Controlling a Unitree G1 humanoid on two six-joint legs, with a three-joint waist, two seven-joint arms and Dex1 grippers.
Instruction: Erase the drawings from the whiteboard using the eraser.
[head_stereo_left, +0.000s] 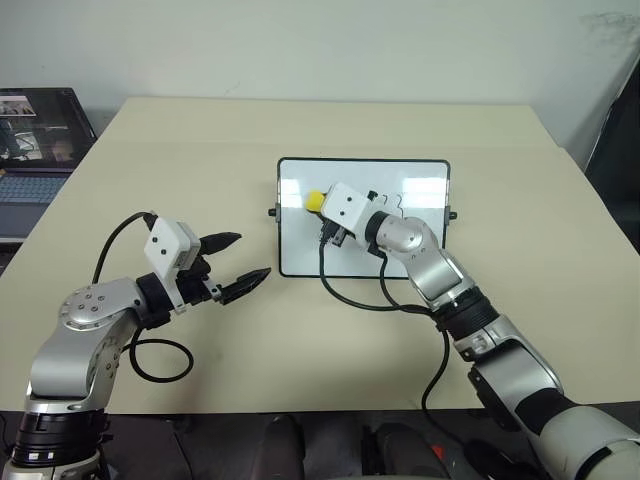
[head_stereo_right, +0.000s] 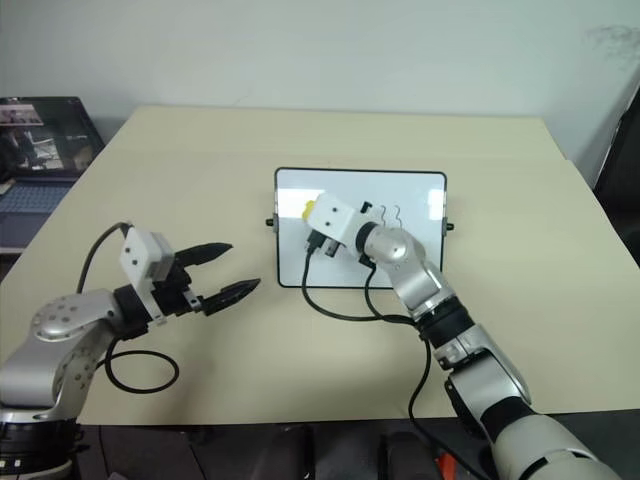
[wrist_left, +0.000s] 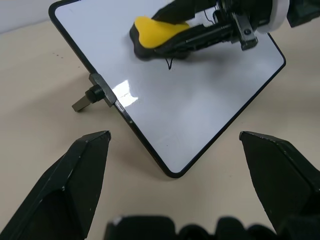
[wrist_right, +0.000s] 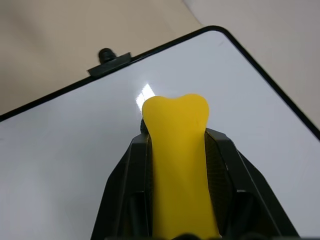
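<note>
The whiteboard (head_stereo_left: 420, 190), white with a thin black frame and side knobs, rests at the middle of the beige table. My right gripper (wrist_right: 181, 136) is shut on the yellow eraser (head_stereo_left: 313, 201), which has a black base. It holds the eraser against the board's left part, near the left edge. Thin black drawings (head_stereo_right: 385, 212) show on the board just right of the gripper's wrist block, and one stroke (wrist_left: 170, 62) peeks out beside the eraser. My left gripper (head_stereo_left: 250, 255) hovers open and empty over the table, left of the board's front corner.
A laptop (head_stereo_left: 35, 150) sits off the table's left side. The right arm's black cable (head_stereo_left: 350, 295) loops over the table by the board's front edge. Bare table (head_stereo_left: 180, 150) lies left of and behind the board.
</note>
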